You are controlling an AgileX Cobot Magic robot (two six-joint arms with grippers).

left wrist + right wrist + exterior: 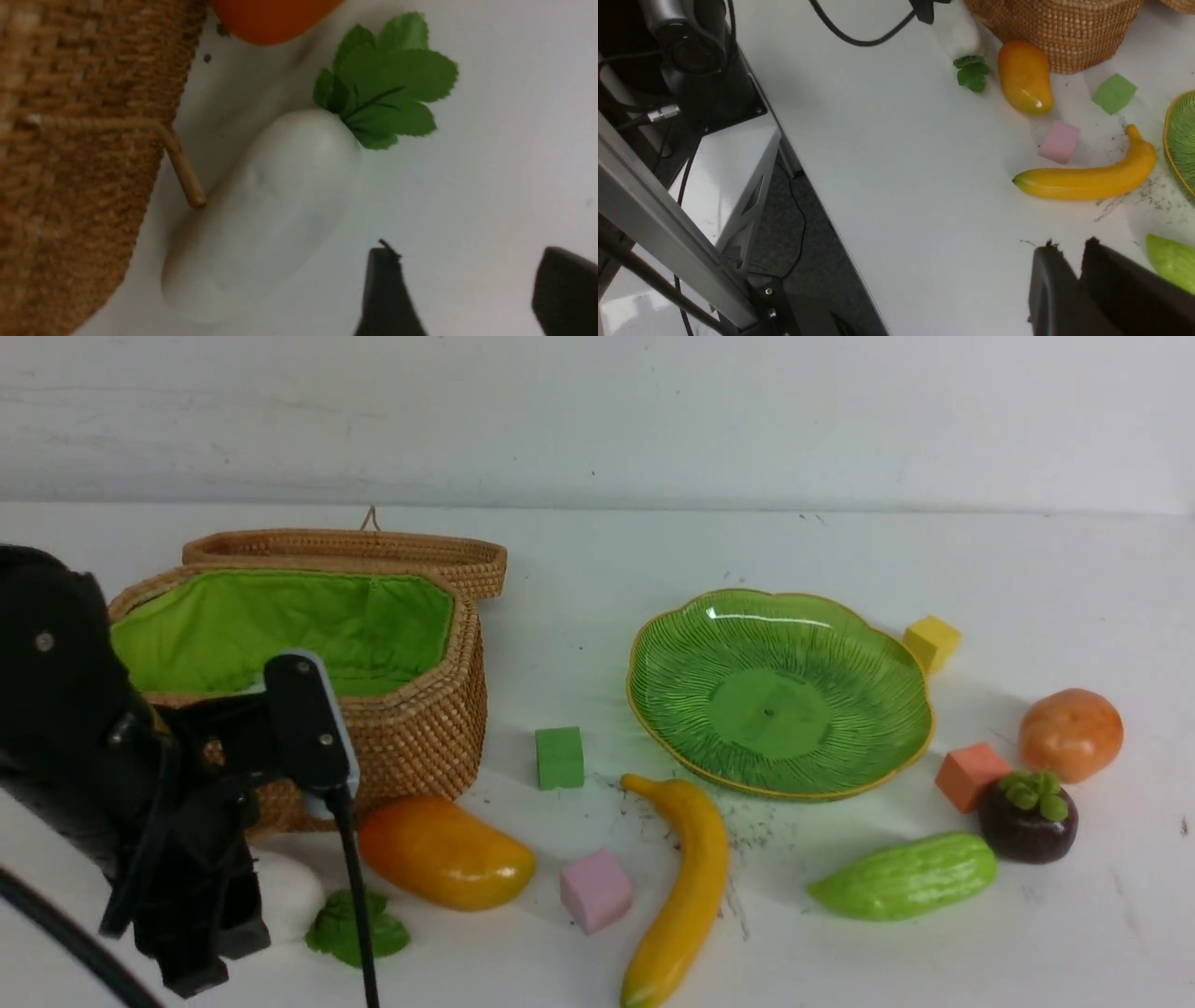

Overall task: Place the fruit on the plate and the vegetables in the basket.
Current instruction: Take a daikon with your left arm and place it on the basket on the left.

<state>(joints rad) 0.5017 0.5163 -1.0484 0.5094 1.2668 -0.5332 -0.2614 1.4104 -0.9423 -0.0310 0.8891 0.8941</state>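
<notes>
The white radish [271, 210] with green leaves [387, 88] lies on the table against the wicker basket [420, 728], which stands with its lid back. My left gripper [472, 280] is open and empty just beside the radish. The mango [446, 852] and banana [681, 887] lie in front of the empty green plate [780, 691]. To the right are the green gourd [906, 875], the mangosteen [1027, 817] and the orange tomato-like ball [1071, 733]. My right gripper [1069, 247] is shut and empty over bare table near the gourd [1174, 261].
Foam cubes are scattered about: green [559, 758], pink [596, 889], orange [971, 777], yellow [932, 642]. A basket toggle peg [184, 177] sticks out over the radish. The table's near edge [817, 196] and the robot's frame show in the right wrist view.
</notes>
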